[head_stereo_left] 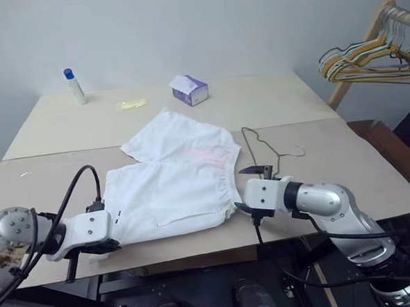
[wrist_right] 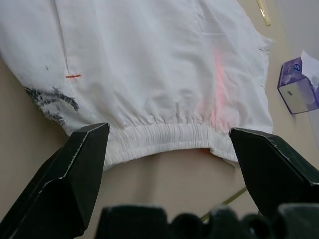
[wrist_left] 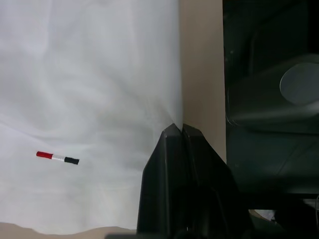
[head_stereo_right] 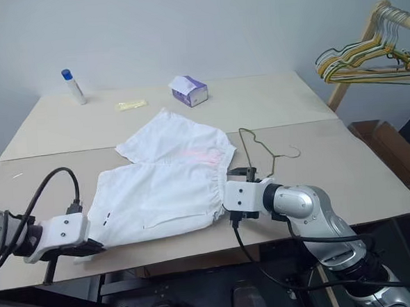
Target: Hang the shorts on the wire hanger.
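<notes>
Both grippers at shorts (head_stereo_left: 172,183) edges: left (wrist_left: 174,130) jaws closed; right (wrist_right: 169,144) wide, empty.

White shorts (head_stereo_left: 172,183) lie flat, olive wire hanger (head_stereo_left: 264,148) just beside.

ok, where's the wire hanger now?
Head views: hanger flat on the table, right of the shorts, just beyond the right gripper.

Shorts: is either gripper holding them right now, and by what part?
The left gripper is shut at the shorts' leg edge; whether it pinches cloth cannot be told. The right gripper is open before the waistband, holding nothing.
</notes>
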`<state>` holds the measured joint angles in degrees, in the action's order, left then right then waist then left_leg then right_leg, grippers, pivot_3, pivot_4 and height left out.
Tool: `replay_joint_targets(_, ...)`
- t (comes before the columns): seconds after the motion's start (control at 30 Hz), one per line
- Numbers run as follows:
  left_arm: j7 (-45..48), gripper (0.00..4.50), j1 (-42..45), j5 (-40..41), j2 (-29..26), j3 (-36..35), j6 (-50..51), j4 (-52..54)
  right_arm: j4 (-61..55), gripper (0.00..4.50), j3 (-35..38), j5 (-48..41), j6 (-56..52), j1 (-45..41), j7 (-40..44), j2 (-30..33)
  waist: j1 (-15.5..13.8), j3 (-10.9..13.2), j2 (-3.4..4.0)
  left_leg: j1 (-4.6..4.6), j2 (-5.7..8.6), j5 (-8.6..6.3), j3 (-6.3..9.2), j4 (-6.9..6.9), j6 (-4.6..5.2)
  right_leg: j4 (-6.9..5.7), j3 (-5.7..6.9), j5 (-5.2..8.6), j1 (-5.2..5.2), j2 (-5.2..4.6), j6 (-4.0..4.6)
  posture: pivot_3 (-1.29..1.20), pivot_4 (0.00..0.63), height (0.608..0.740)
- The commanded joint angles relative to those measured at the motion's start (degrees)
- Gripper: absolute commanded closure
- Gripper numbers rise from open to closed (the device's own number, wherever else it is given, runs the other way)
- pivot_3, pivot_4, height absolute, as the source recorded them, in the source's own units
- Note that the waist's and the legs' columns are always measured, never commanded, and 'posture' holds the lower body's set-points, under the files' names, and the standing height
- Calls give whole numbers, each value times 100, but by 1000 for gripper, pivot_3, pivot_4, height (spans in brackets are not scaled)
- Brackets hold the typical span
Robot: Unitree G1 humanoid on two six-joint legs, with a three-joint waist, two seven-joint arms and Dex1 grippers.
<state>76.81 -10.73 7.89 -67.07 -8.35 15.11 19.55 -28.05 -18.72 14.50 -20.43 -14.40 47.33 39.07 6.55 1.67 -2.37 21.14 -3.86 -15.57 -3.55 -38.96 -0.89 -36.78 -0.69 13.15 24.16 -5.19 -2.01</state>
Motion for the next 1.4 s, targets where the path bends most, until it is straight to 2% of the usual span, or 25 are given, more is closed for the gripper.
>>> replay_joint_targets(0.03, 26, 4308, -37, 51, -68, 4, -95, 10, -52, 0, 94, 24, 136, -84, -41, 21, -20, 0, 0, 0, 0, 0, 0, 0, 0, 0, 0, 0, 0, 0, 0, -84, 0, 740)
replay_joint_targets(0.13, 62, 3655, -58, -11, -100, 62, -295, -73, -64, 0, 140, 12, 73, -81, -24, 42, -44, 0, 1, 0, 0, 0, 0, 0, 0, 0, 0, 1, 0, 0, 1, -90, 0, 740)
replay_joint_targets(0.23, 15, 2640, 97, -118, -118, 100, -521, -248, -155, 0, 248, -88, -126, -28, 63, 96, -67, 1, 1, -1, 0, 0, -1, 0, 0, 0, 0, 1, 0, 0, 2, -92, 0, 740)
replay_joint_targets(0.5, 732, 52, 296, 703, -317, -478, -678, -311, -279, 0, 709, -473, -773, 23, 206, 245, -96, 1, 2, 2, -1, 0, -1, 0, 0, 1, 4, 3, 1, 0, 6, -108, 0, 740)
replay_joint_targets(0.6, 729, 22, 726, 1409, -105, -812, -367, -421, -255, 0, 1032, -790, -1575, -168, 137, 64, -97, 1, 2, 0, -2, 0, -1, 0, 0, 0, 5, 3, 0, 0, 7, -105, 0, 740)
replay_joint_targets(0.7, 560, 22, 1132, 1708, 126, -854, -243, -550, -75, 0, 1187, -1023, -2642, -586, -3, -221, -85, 1, 4, -1, -1, 0, 1, -2, -1, -3, 4, 3, -3, 1, 7, -110, 0, 740)
replay_joint_targets(0.8, 169, 22, 1668, 2101, 718, -765, -153, -615, 597, 0, 1275, -1150, -3711, -1246, -451, -782, -35, -2, 8, -2, 0, 0, 1, -1, 0, -4, 1, 2, -4, 3, 8, -107, 0, 740)
replay_joint_targets(0.9, -114, 22, 2070, 2435, 1276, -652, -5, -627, 1325, 0, 1292, -1156, -4209, -1717, -921, -1247, 13, -4, 7, 2, 0, 0, 6, -1, 0, -2, 3, -1, -6, 4, 10, -109, 0, 740)
replay_joint_targets(1.0, -256, 22, 2428, 2510, 1646, -393, 69, -608, 2264, 0, 1100, -1104, -4374, -2140, -1279, -1524, 50, -5, 6, 9, 3, 0, 11, -2, -1, 2, 5, -4, -6, 1, 6, -110, 0, 740)
replay_joint_targets(1.17, -329, 22, 2826, 2377, 1925, -46, -65, -678, 3558, 0, 1153, -1122, -4240, -2580, -1768, -1794, 142, -4, 8, 9, 6, 1, 13, -1, 0, 3, 2, -5, -4, 1, 4, -104, 0, 740)
replay_joint_targets(1.4, -170, 22, 2697, 2439, 1986, -64, -178, -654, 4298, 0, 1057, -1447, -3929, -2624, -1546, -1799, 343, -4, 8, 8, 5, 1, 16, 0, 0, 2, -2, -5, -4, 1, 3, -110, 0, 740)
